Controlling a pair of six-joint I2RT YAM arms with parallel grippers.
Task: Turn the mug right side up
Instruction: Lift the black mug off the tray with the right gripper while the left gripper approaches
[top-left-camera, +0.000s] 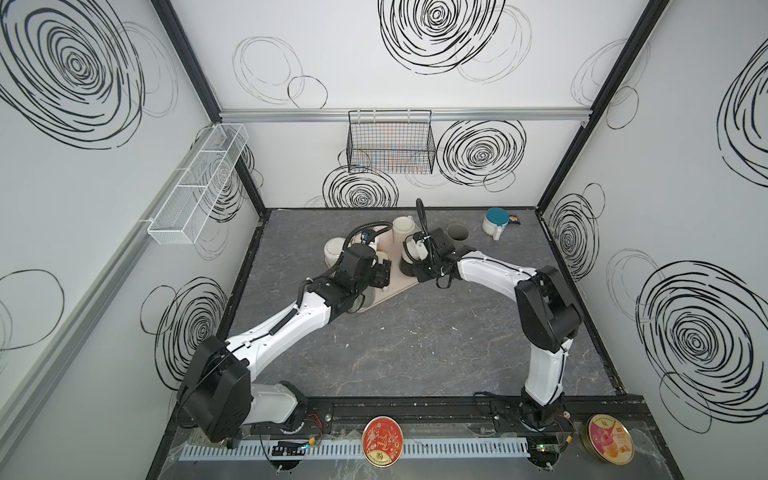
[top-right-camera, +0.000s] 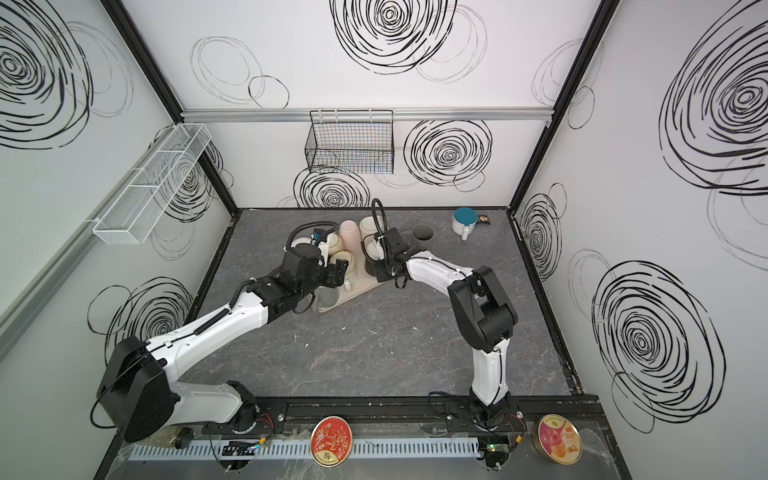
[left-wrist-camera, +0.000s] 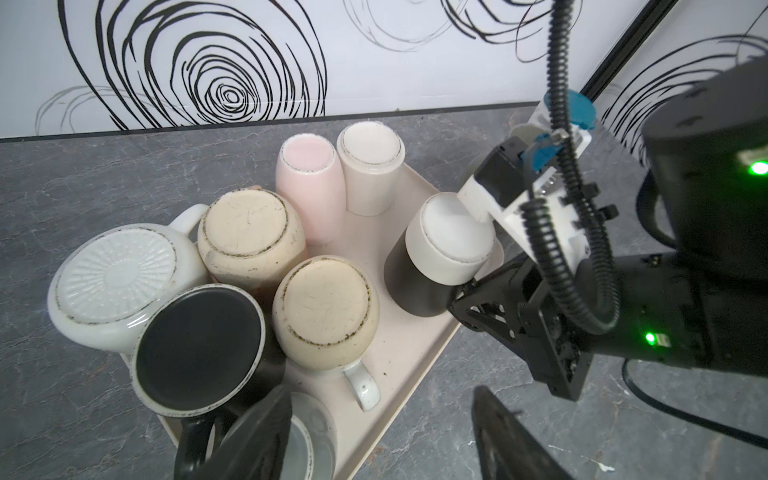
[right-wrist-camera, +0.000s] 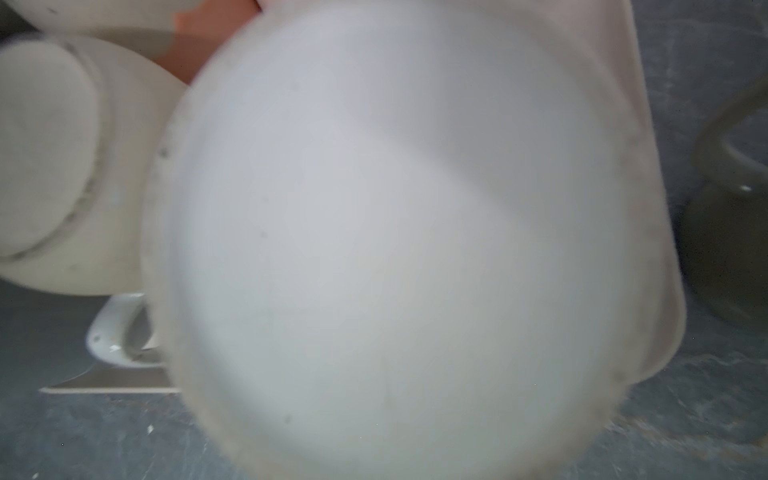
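Mug (right-wrist-camera: 395, 249) is stood base-up, axis vertical | right fingers (left-wrist-camera: 471, 301) are clenched at its side, handle grip judged likely | left fingers (left-wrist-camera: 257, 436) are held released, farther off.

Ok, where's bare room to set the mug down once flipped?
Biggest: bare table in front of the tray, between the left arm and right arm. Smaller strip left of the tray. Crowded: the tray, packed with upturned mugs; back right holds the grey cup and teal-lidded mug.
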